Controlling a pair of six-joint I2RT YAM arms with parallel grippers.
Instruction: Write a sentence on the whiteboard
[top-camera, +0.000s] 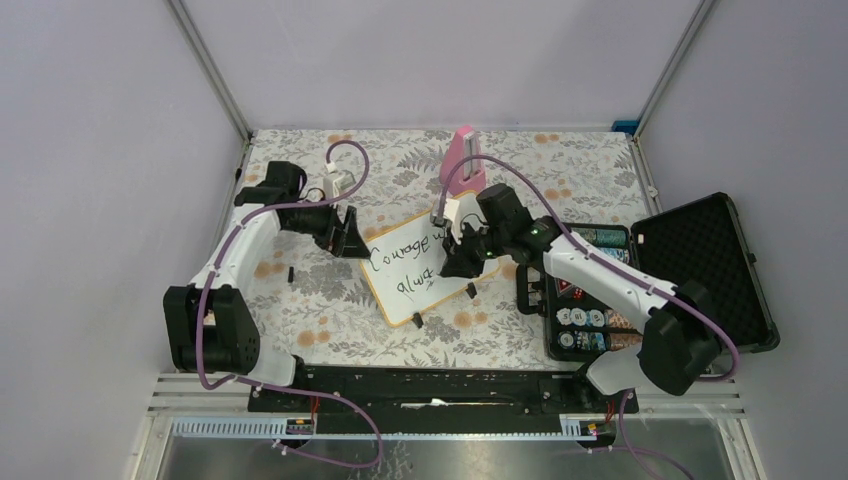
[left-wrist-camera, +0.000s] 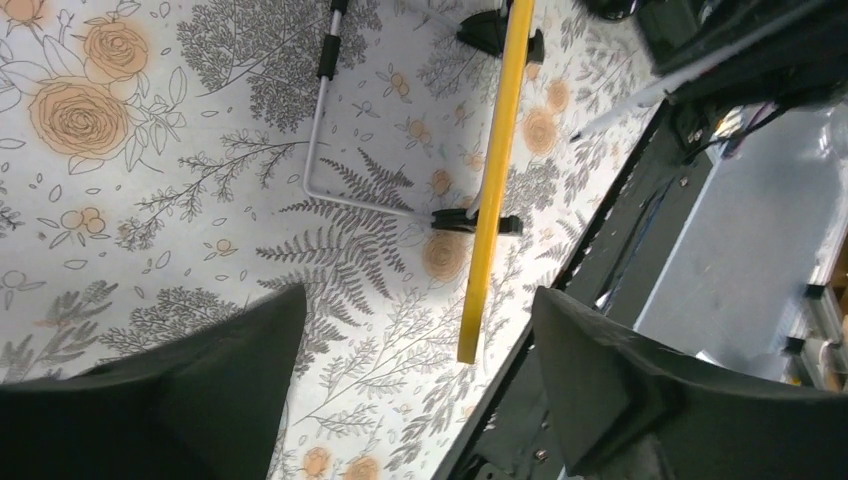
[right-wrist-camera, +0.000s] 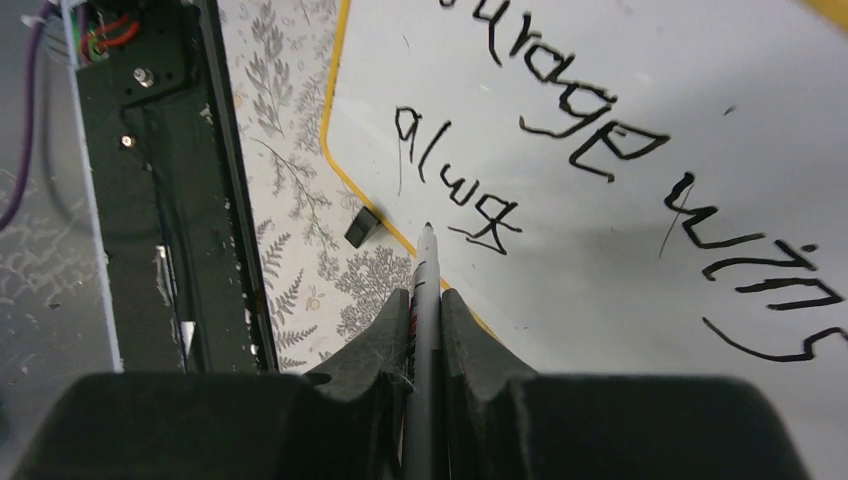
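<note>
We see the whiteboard (top-camera: 420, 270) lying near the middle of the tabletop (top-camera: 310, 300), turned askew so that one corner points toward the near edge. The sentence (right-wrist-camera: 590, 130) runs across it in black in two lines. The upper line reads "Courage wins" and the lower one reads only "alwa".

The right gripper (right-wrist-camera: 426, 298) is clamped on a marker (right-wrist-camera: 427, 255), whose barrel runs out between the two fingers. The tip sits at the end of the last written letter, close to the board's near rim. We cannot tell whether the tip touches the surface.

The left gripper (top-camera: 350, 235) hangs at the board's far-left side, just beside its rim. Its jaws stand wide apart with the board's rim between them. From the left wrist we look along the board's yellow rim edge-on, with a black foot (left-wrist-camera: 475, 222) and a bent wire stand (left-wrist-camera: 315, 150) on the floral cloth beyond the fingers.

An open black case (top-camera: 700, 270) lies at the right edge of the tabletop, with rows of round chips (top-camera: 590, 320) in its near half. A pink object (top-camera: 463, 160) stands near the far edge.
</note>
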